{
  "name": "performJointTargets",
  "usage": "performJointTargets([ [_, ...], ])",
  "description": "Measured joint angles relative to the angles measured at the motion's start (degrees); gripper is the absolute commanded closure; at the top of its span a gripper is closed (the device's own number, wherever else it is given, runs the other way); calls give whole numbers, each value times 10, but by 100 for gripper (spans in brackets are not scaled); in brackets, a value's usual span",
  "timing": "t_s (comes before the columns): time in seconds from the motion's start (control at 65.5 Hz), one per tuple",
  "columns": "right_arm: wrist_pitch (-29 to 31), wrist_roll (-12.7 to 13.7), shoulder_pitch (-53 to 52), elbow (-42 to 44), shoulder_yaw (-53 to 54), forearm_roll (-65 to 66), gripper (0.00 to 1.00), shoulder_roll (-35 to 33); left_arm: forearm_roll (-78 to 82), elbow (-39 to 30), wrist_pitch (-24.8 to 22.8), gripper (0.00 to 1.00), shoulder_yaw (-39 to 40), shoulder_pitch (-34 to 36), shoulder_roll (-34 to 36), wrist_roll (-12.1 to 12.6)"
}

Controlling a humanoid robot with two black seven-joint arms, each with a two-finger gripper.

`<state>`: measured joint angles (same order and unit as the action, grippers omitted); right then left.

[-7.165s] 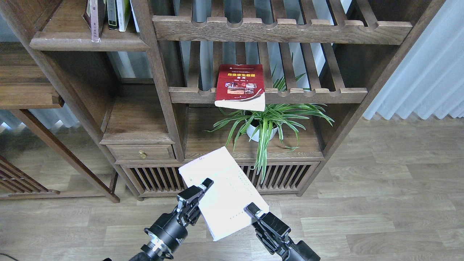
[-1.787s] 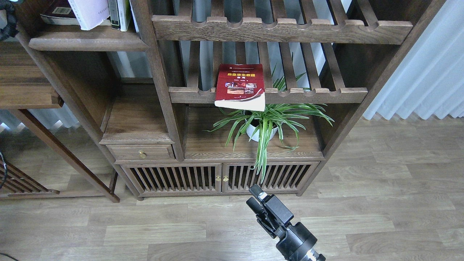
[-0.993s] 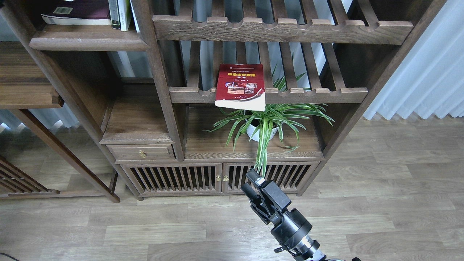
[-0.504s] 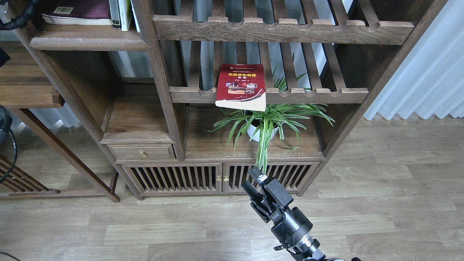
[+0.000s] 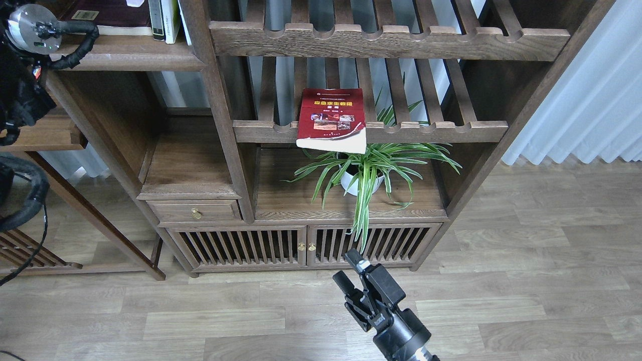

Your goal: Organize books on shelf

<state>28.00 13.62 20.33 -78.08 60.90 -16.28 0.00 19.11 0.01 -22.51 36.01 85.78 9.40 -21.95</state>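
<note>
The red book (image 5: pixel 331 118) with a yellow title band lies flat on a slatted rack, its curled front corner overhanging the scalloped rail. The dark maroon book (image 5: pixel 108 15) lies flat on the solid brown shelf (image 5: pixel 135 60) at the top left. A small pale corner (image 5: pixel 133 2) shows above it at the frame's top edge; the rest is cut off. My right gripper (image 5: pixel 347 268) is open and empty, low over the floor in front of the cabinet. My left arm (image 5: pixel 25 60) fills the upper left edge; its gripper is out of view.
Two upright books (image 5: pixel 164 20) stand at the shelf's right end against the post (image 5: pixel 220 115). A potted spider plant (image 5: pixel 363 173) sits under the red book. A slatted cabinet (image 5: pixel 301 245) and a small drawer (image 5: pixel 196 211) are below. A curtain (image 5: pixel 587 110) hangs at the right.
My left arm has come further into view at the upper left edge beside the shelf. My right gripper has risen a little. The red book has not moved, but the maroon book now lies flat.
</note>
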Motion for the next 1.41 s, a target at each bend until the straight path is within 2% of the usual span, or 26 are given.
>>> performJointTargets([
  [0.046,0,0,3,0,0,-1,8,-1,-1,0,4,29,0,-4,0,1],
  [0.092,0,0,7,0,0,-2,8,-2,-3,0,12,28,0,-7,0,4],
  [0.122,0,0,10,-1,1,-3,8,-4,-6,0,20,20,1,-13,2,5],
  [0.306,0,0,14,-1,0,-6,9,-6,-15,0,20,2,3,-21,10,3],
  [0.596,0,0,12,-2,-4,-5,9,-4,-33,0,-7,1,7,-24,37,-1],
  [0.81,0,0,13,-2,-8,-5,9,-3,-96,0,-19,1,55,-24,49,-35],
  [0.856,0,-1,14,-2,-8,-4,9,-3,-98,-2,-19,1,62,-24,50,-36],
  [1.253,0,-2,15,-2,-7,-4,9,-5,-101,-111,-25,1,75,-32,78,-31],
  [1.406,0,-2,15,-2,-2,-4,9,-5,-102,-175,-26,1,70,-66,93,-16],
])
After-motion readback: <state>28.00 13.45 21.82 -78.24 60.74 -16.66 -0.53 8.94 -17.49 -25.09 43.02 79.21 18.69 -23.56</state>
